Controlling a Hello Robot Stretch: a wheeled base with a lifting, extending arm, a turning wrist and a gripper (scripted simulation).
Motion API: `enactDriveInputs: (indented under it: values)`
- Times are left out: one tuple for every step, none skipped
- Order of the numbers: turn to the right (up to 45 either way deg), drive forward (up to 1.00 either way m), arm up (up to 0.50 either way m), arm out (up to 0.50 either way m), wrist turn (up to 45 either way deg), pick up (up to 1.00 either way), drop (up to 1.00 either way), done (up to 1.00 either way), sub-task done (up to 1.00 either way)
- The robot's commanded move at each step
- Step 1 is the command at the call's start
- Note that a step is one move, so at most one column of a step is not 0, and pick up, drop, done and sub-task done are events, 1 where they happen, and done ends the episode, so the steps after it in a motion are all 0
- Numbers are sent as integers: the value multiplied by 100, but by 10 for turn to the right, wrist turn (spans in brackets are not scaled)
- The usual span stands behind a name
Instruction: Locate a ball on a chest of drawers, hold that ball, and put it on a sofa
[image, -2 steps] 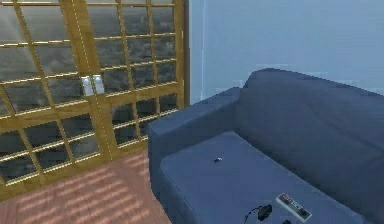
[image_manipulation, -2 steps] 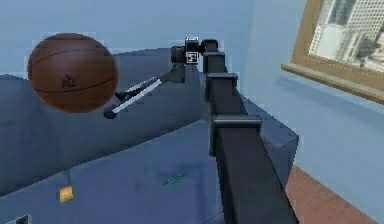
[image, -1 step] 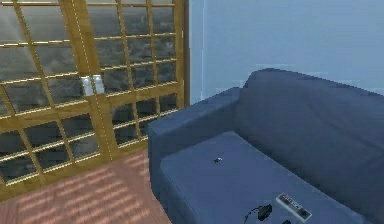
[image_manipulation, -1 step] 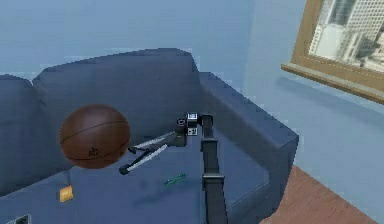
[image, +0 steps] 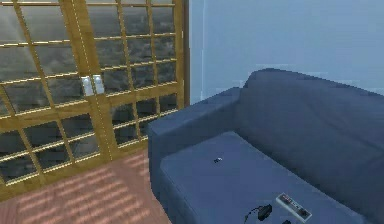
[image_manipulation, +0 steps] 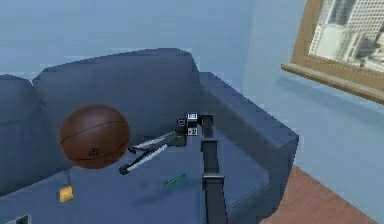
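Gripper (image_manipulation: 128, 168) grasp cannot be determined. A brown ball (image_manipulation: 95, 137) is seen at ten o'clock of its fingertips, before the sofa (image_manipulation: 150, 80) backrest. Slow lowering onto bare cushion is advised, so that rolling is prevented. A small green item (image_manipulation: 175, 180) at three o'clock is to be avoided.

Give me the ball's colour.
The ball is reddish-brown with faint darker seam lines; the arm side view shows it best.

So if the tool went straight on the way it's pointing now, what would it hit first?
Most likely the brown ball, right at the tool's tips; depth is unclear, so it might slip under it onto the sofa seat.
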Motion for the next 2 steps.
enactDriveInputs:
  values:
    - [0, 0, 0, 0, 0, 0, 100, 0, 0]
    - [0, 0, 10, 0, 0, 0, 0, 0, 0]
